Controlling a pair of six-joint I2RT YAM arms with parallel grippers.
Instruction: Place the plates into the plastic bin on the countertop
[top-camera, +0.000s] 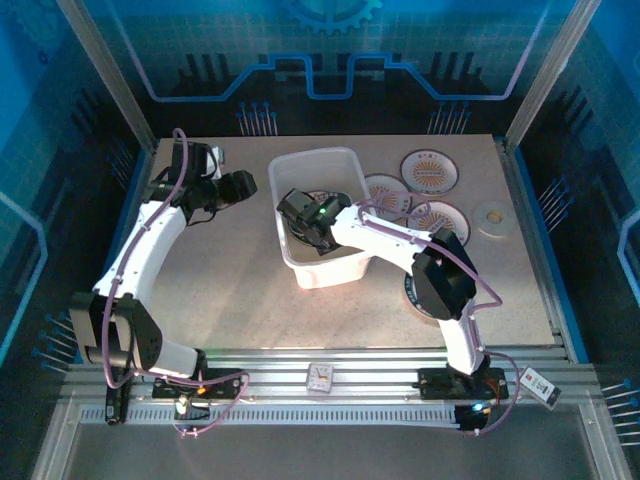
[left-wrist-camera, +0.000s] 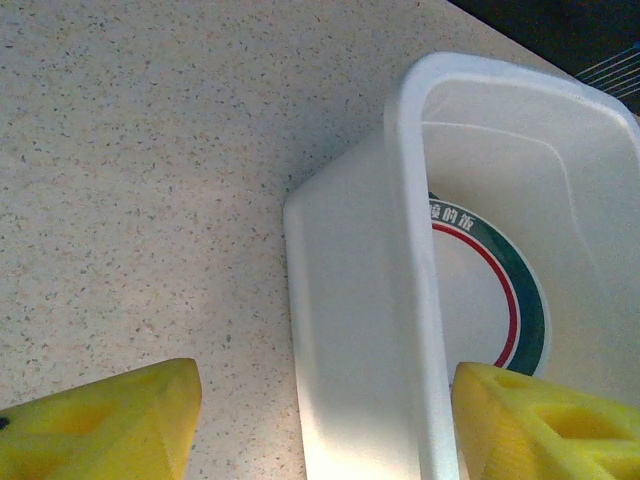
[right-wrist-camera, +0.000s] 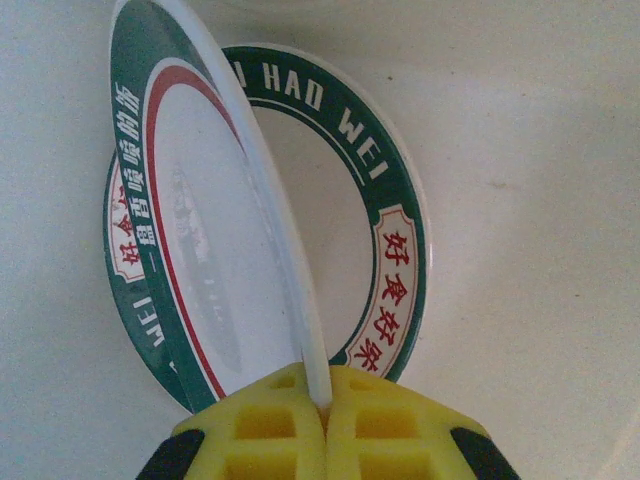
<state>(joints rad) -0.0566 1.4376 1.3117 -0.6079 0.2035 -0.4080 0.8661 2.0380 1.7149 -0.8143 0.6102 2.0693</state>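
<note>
Item: plastic bin (top-camera: 330, 268), milky white, standing mid-bench (top-camera: 230, 290). Its long axis runs from the arm bases toward the far edge, slightly skewed.

Contents: flat plate (right-wrist-camera: 392, 215) lying face up on the bin floor. It has a green rim with white Latin lettering; "WEI" is legible, preceded by "HA" and a letter that is either D or O. Red Chinese characters sit in pale panels on the rim.

Held plate (right-wrist-camera: 200, 230): same green-and-red rim, stood on edge and leaning over the flat plate, rim pointing up.

Right end effector (right-wrist-camera: 325, 388): inside the bin, fingers closed tight on the held plate's lower rim.

Left end effector (top-camera: 236, 187): just beside the bin's left wall, fingers spread wide, holding nothing.

Outside the bin: orange-centred plates (top-camera: 428, 170) lying flat to its right.
</note>
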